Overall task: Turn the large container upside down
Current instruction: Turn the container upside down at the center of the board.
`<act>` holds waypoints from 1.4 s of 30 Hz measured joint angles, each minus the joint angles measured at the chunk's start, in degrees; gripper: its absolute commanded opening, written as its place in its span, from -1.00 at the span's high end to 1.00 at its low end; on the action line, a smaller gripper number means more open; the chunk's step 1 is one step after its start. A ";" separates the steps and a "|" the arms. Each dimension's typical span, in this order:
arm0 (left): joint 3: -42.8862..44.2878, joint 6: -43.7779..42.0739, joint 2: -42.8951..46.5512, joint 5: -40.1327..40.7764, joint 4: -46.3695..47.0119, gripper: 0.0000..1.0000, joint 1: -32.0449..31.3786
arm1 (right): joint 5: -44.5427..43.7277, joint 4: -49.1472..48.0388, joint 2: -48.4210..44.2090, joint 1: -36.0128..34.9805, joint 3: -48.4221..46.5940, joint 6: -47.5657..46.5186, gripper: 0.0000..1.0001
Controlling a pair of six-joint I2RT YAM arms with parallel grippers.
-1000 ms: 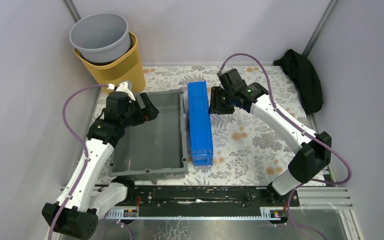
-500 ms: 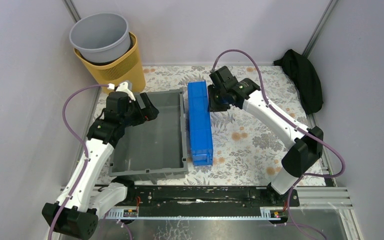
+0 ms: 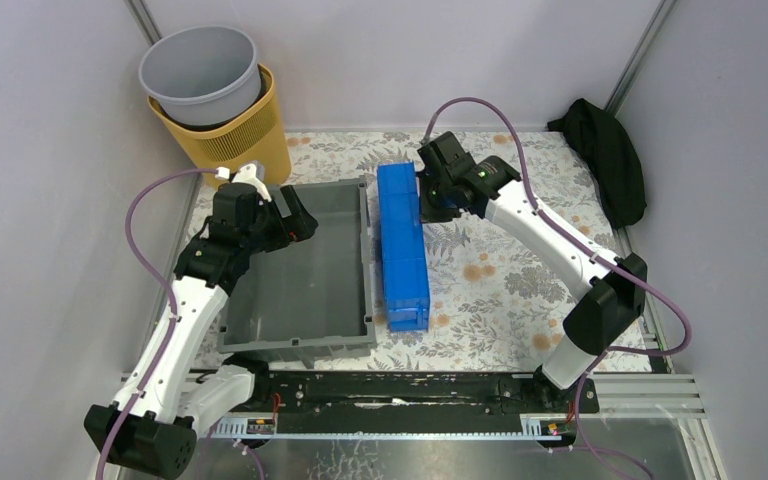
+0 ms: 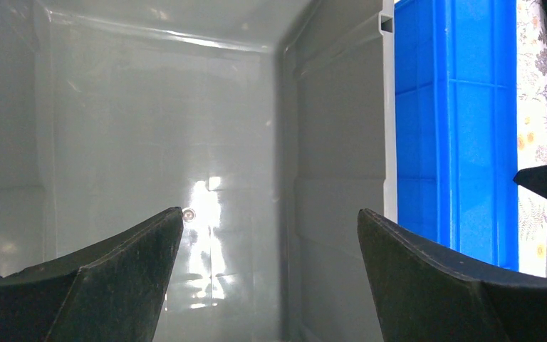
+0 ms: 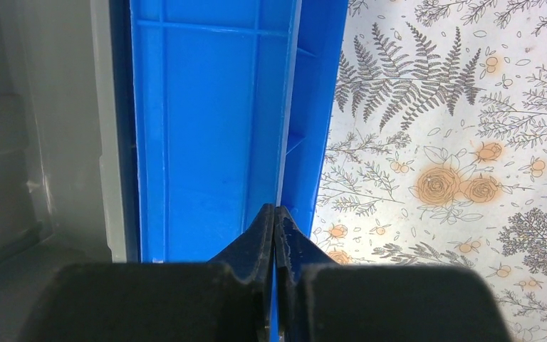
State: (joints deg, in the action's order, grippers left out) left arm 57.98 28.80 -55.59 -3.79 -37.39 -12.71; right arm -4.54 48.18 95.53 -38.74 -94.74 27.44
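The large container (image 3: 295, 345) is a dark-grey crate standing upright, open side up, left of centre on the table. My left gripper (image 3: 300, 222) hangs open and empty over its far-left inner corner; the left wrist view looks past the gripper (image 4: 271, 211) onto the crate's inner wall (image 4: 335, 142). A blue ribbed tray (image 3: 402, 250) lies against the crate's right rim. My right gripper (image 3: 422, 200) is at the tray's far end. In the right wrist view it (image 5: 275, 208) is shut on a thin edge of the tray (image 5: 199, 128), with the crate's rim (image 5: 50, 128) to the left.
A round light-grey bucket (image 3: 200, 70) sits in a yellow basket (image 3: 245, 140) at the back left corner. A black cloth (image 3: 610, 160) lies at the back right. The floral tablecloth (image 3: 500, 280) shows right of the blue tray. Walls close in on both sides.
My right gripper has stayed at the blue tray's far end and closed on its edge; the tray has shifted slightly. The left arm and the crate have not moved.
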 measured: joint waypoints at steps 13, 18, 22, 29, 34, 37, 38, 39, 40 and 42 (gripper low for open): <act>0.00 0.02 0.00 0.00 0.00 -1.00 0.00 | -0.46 -6.03 -4.55 0.31 6.97 1.31 1.00; 0.00 0.02 0.00 0.00 0.00 -1.00 0.00 | 2.38 -9.75 -7.78 2.80 11.58 1.92 1.00; 0.00 0.02 0.00 0.00 0.00 -1.00 0.00 | 5.29 -12.02 -11.30 6.67 16.13 2.34 1.00; 0.00 0.04 0.00 -0.02 0.00 -1.00 0.00 | 8.87 -16.44 -16.33 11.34 23.19 2.75 1.00; 0.00 0.04 0.00 -0.02 0.00 -1.00 0.00 | 11.32 -20.39 -18.67 12.70 26.95 3.10 1.00; 0.00 0.04 0.00 -0.02 0.00 -1.00 0.00 | 12.24 -21.94 -19.34 13.29 28.20 3.30 1.00; 0.00 0.04 0.00 -0.02 0.00 -1.00 0.00 | 12.68 -22.32 -19.43 13.46 28.46 3.37 1.00; 0.00 0.04 0.00 -0.02 0.00 -1.00 0.00 | 13.18 -22.75 -19.52 13.73 28.72 3.45 1.00; 0.00 0.04 0.00 -0.02 0.00 -1.00 0.00 | 13.68 -23.26 -19.58 13.97 29.03 3.52 1.00; 0.00 0.04 0.00 -0.02 0.00 -1.00 0.00 | 14.71 -23.98 -19.74 14.40 29.55 3.74 1.00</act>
State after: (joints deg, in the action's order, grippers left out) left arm 57.98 28.84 -55.59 -3.81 -37.39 -12.71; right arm 10.17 24.21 75.79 -24.34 -65.19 31.18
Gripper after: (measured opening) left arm 0.998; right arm 0.011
